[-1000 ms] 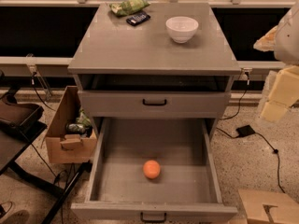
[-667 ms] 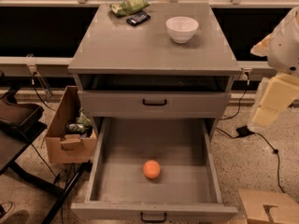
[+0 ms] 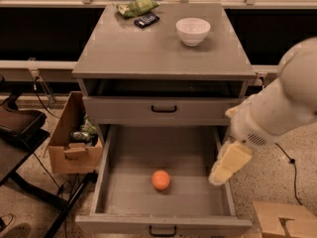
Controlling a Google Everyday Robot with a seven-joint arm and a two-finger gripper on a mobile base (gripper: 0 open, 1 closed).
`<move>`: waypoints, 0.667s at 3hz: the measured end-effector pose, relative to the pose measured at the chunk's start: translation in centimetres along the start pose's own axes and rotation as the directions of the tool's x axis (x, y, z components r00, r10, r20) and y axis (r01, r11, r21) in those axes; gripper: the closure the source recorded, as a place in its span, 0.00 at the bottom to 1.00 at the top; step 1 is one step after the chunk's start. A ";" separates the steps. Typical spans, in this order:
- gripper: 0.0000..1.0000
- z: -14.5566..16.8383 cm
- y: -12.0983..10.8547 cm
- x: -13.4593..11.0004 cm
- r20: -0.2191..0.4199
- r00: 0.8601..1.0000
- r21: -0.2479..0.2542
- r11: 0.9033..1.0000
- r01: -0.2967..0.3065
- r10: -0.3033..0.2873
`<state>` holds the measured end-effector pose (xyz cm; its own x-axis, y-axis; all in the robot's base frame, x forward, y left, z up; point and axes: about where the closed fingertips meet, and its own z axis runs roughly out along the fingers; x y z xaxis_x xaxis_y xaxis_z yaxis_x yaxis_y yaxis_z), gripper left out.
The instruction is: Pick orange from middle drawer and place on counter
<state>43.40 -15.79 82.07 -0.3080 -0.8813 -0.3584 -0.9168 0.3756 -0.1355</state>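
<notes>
Speckled floor around a grey drawer cabinet. On its flat grey matte top surface (image 3: 148, 53), toward the far edge, a white round bowl (image 3: 192, 30), a green crinkled snack packet (image 3: 137, 6) and a small dark flat object (image 3: 146, 20). Below, a shallower grey drawer front with black handle (image 3: 163, 110), closed. Under that, the wide deep grey middle drawer (image 3: 190, 197), pulled out toward the near side. On its floor, slightly left of centre and nearer the front wall than the back, the small round smooth orange fruit (image 3: 161, 180), touching no wall. Over the drawer's right wall, the pale yellow end effector (image 3: 229, 162) on a bulky white arm (image 3: 287, 98), right of the fruit and apart from it. Released or clenched: released.

Step in hand, by judgement: reaching in for the fruit. Best done by travelling left until directly above it, keeping off the right wall and the closed drawer front overhead. Then descend straight and close across the widest part. Worth watching: a round fruit, likely to roll if nudged off-centre. For the later placement, aim for the near half of the surface, away from the bowl.
</notes>
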 end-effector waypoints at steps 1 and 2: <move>0.00 6.4 0.3 -0.8 0.085 0.996 -0.020 0.999 -0.039 0.041; 0.00 12.9 0.2 -2.6 0.187 0.979 -0.035 0.997 -0.074 0.079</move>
<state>47.32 -9.71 71.07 -0.3268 -0.7795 -0.5344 -0.8998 0.4296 -0.0764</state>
